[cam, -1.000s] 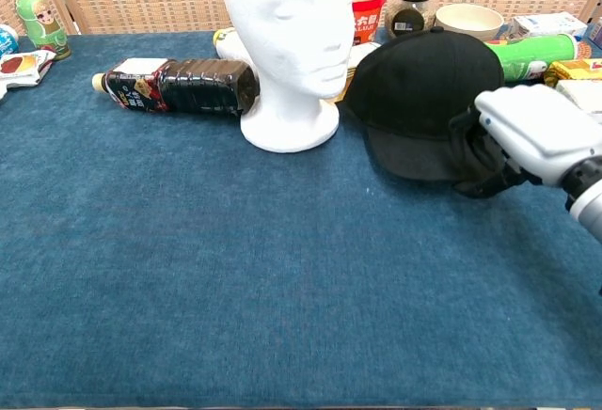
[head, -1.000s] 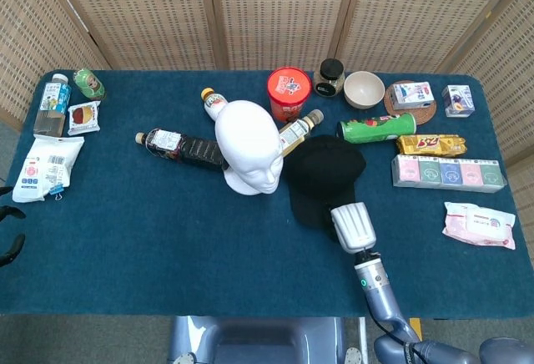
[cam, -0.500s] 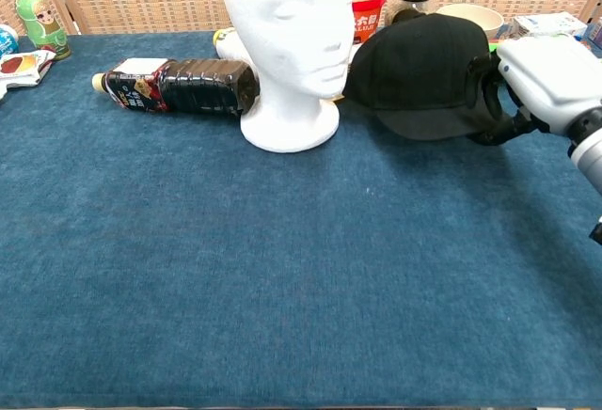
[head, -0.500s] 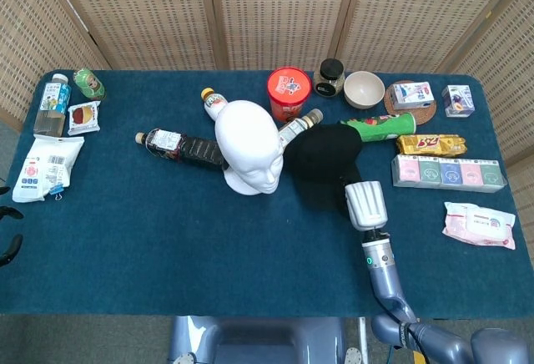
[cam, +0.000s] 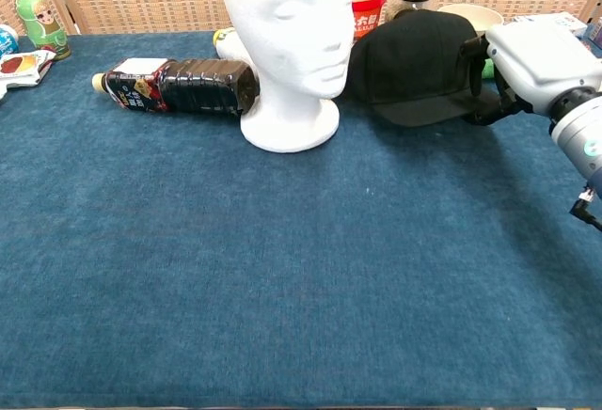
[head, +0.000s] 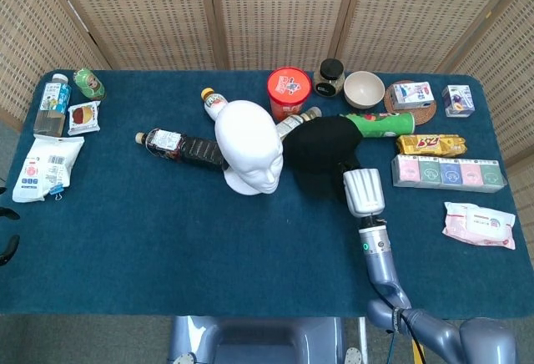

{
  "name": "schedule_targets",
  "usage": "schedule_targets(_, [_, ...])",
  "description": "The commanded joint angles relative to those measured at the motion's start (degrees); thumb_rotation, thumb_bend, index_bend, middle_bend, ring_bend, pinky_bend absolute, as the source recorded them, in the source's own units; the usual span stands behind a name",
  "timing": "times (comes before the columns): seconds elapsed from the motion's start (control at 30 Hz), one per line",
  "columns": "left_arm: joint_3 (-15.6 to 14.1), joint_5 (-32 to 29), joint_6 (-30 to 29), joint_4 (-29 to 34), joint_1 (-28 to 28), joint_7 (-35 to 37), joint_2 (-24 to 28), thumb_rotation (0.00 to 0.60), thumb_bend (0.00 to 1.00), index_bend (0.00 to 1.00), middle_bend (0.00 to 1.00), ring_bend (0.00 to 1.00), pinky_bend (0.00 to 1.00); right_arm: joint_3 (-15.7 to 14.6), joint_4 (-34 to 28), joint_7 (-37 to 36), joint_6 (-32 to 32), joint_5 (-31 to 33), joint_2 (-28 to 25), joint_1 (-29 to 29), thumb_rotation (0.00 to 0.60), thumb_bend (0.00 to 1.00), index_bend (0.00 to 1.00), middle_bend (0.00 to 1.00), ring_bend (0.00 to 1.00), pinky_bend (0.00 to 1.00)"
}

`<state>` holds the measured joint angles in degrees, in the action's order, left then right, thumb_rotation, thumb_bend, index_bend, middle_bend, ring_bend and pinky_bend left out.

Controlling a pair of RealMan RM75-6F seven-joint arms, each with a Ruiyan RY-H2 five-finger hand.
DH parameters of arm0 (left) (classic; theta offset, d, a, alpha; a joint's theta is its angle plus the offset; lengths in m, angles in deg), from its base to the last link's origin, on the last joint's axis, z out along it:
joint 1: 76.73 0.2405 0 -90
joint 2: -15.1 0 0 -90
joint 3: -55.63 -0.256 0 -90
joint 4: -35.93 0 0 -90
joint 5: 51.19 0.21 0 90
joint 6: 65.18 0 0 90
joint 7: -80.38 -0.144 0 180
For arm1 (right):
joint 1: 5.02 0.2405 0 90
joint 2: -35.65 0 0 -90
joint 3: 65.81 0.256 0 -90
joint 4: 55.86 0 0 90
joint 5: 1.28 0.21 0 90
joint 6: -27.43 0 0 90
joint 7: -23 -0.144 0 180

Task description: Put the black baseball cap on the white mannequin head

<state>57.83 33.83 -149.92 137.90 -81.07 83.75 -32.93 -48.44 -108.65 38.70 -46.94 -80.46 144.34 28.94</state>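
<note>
One worktop, blue-clothed, with a mannequin head, a held cap and assorted groceries.
White mannequin head stands upright near the middle of the cloth, face toward 6 o'clock in the head view. Black baseball cap sits just beside it at 3 o'clock, lifted off the cloth in the chest view and not on the head. Right hand, at 5 o'clock of the cap, has its dark fingers closed on the cap's edge. Dark drink bottle lies on its side at 9 o'clock of the head. Red tub stands at 11 o'clock of the cap. Green can lies at 3 o'clock of the cap. Left hand shows only as dark tips at the left edge; its state cannot be told.
</note>
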Motion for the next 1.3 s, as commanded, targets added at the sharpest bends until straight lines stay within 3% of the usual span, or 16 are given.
schedule_targets(0.03, [0.0, 0.0, 0.0, 0.0, 0.1, 0.1, 0.1, 0.6, 0.38, 0.39, 0.16, 0.08, 0.14, 0.1, 0.1, -0.3, 0.2, 0.3, -0.1, 0.2, 0.6, 0.36, 0.49, 0.51, 0.62, 0.76])
schedule_targets(0.2, [-0.1, 0.0, -0.2, 0.0, 0.3, 0.3, 0.3, 0.6, 0.38, 0.39, 0.16, 0.08, 0.14, -0.1, -0.4, -0.3, 1.0, 0.7, -0.9, 0.6, 0.6, 0.46, 0.54, 0.45, 0.54, 0.69])
schedule_targets(0.33, [-0.1, 0.2, -0.4, 0.0, 0.4, 0.5, 0.3, 0.6, 0.38, 0.39, 0.16, 0.08, 0.14, -0.3, -1.9, -0.1, 1.3, 0.8, -1.8, 0.8, 0.6, 0.5, 0.59, 0.45, 0.53, 0.68])
schedule_targets(0.67, [0.0, 0.1, -0.8, 0.0, 0.7, 0.8, 0.6, 0.6, 0.38, 0.39, 0.16, 0.08, 0.14, -0.7, -2.4, -3.2, -1.7, -0.5, -2.7, 0.6, 0.6, 0.63, 0.71, 0.58, 0.62, 0.72])
schedule_targets(1.3, [0.2, 0.1, -0.6, 0.5, 0.4, 0.1, 0.3, 0.6, 0.37, 0.39, 0.16, 0.08, 0.14, -1.7, 1.8, -11.4, -9.6, -6.4, -5.1, 1.4, 0.6, 0.69, 0.82, 0.71, 0.76, 0.8])
